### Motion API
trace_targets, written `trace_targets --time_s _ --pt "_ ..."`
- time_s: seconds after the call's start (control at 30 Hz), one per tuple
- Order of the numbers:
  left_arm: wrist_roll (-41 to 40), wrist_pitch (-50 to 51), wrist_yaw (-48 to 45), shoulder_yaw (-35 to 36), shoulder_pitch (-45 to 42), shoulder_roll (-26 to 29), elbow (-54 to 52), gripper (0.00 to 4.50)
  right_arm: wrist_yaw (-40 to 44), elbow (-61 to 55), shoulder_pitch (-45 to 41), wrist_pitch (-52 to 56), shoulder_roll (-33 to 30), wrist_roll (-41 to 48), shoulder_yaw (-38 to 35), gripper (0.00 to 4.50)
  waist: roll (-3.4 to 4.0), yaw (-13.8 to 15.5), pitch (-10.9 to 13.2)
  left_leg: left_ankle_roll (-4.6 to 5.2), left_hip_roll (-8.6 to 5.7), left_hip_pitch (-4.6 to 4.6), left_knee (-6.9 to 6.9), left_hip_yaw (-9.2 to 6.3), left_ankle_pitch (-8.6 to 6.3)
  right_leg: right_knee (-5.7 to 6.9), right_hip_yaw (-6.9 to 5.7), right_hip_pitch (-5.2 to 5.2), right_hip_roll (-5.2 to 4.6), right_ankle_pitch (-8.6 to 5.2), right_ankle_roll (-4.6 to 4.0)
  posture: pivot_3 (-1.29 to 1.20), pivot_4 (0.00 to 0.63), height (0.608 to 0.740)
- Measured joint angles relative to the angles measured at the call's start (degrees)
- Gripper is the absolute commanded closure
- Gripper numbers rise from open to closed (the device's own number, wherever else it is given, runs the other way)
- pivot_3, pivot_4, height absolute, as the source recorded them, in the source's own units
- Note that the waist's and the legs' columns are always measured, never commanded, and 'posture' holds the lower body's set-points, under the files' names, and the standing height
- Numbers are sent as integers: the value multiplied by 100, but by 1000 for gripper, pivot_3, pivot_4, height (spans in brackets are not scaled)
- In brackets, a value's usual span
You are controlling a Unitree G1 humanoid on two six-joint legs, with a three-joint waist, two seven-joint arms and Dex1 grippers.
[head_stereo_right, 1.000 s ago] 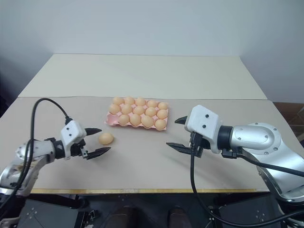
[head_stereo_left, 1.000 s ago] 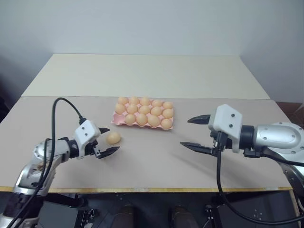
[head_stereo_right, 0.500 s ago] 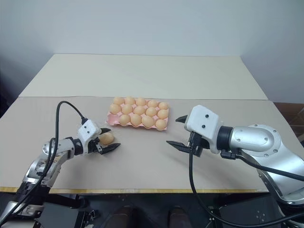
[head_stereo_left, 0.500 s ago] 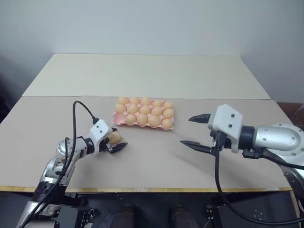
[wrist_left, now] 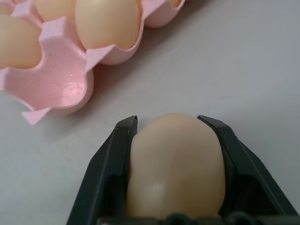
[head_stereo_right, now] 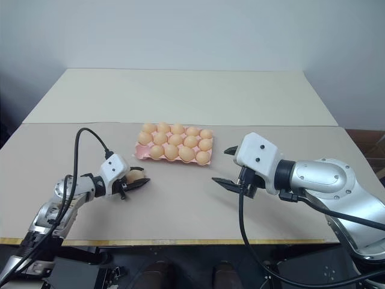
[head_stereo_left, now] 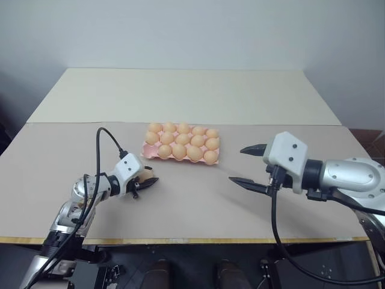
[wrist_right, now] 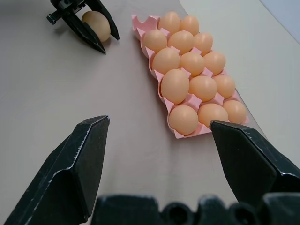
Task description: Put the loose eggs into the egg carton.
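Left gripper (head_stereo_left: 146,183), lower left of the left eye frame: fingers clamped on a loose egg (wrist_left: 174,164), one black finger on each side of it, low over the table (head_stereo_left: 192,211). Egg sits left of centre in the frame, just in front of the carton's near left corner and apart from it.

Right gripper (head_stereo_left: 248,165), right of centre: jaws spread wide, nothing between them, held above the table, pointing toward the carton.

Egg carton (wrist_right: 149,65), centre of the frame, just beyond both grippers: pink tray, rows of tan eggs seated in cups. Left wrist view shows one empty cup (wrist_left: 61,82) at the corner nearest the held egg.

Beyond the carton: a second, paler tabletop (head_stereo_left: 180,93) up to the wall.
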Motion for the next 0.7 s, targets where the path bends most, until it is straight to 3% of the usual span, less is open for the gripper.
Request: trace_targets --time_s 0.2,0.67,0.7 --pt "-857 -157 -210 713 -371 -76 -299 2727 0 0 -7 -1 0 -3 5 463 0 49 0 0 -5 2 5 -1 0 -1 -3 7 -4 1 2 0 150 740" --pt "297 -1444 1004 334 -2009 -966 2292 2727 -106 -29 15 2 -10 -37 17 463 -2 111 -1 1 -11 -10 10 0 0 -4 -2 -1 -2 4 7 0 150 740" --pt "308 -1509 1022 324 -2061 -1002 2399 2392 -126 -45 23 7 -10 -36 16 463 -2 113 -1 1 -11 -10 10 0 0 -4 -2 0 -2 4 7 0 150 740"
